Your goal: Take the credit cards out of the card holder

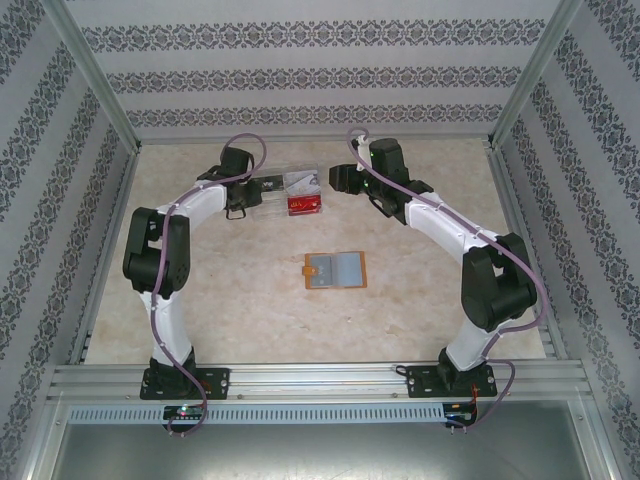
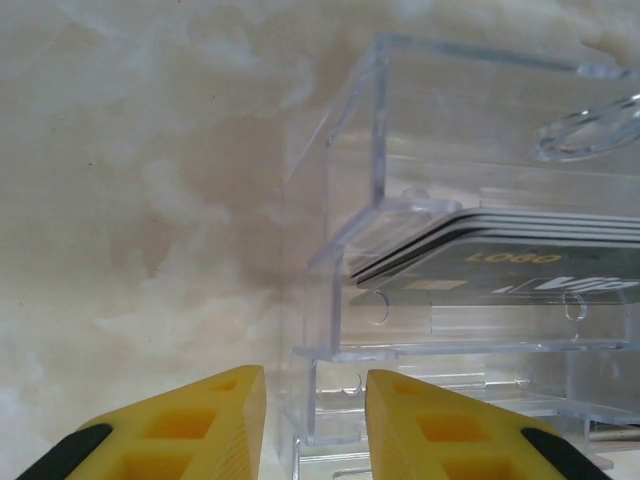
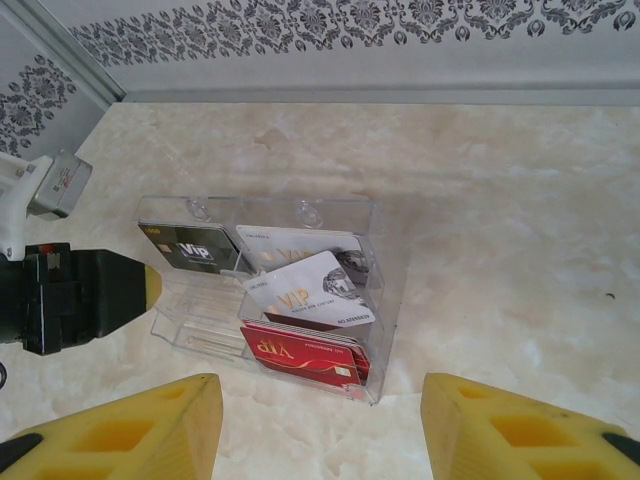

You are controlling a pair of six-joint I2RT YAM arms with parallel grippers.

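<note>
The card holder (image 1: 335,270) lies open and flat at mid-table, orange-tan with grey-blue inner pockets; neither gripper is near it. Both grippers are at the back by a clear acrylic card rack (image 1: 302,192). My left gripper (image 2: 315,420) is open, its yellow fingers (image 2: 200,420) straddling a corner wall of the rack (image 2: 340,300) without touching it. A stack of black cards (image 2: 520,262) sits in the rack just beyond. My right gripper (image 3: 320,430) is partly open above the table in front of the rack (image 3: 385,300), with nothing between its fingers.
The rack holds a black VIP card (image 3: 190,248), a tilted white VIP card (image 3: 310,290) and red VIP cards (image 3: 305,355). The left gripper's tip (image 3: 148,285) is just off the rack's left side. Patterned walls and metal rails enclose the marble tabletop (image 1: 420,320).
</note>
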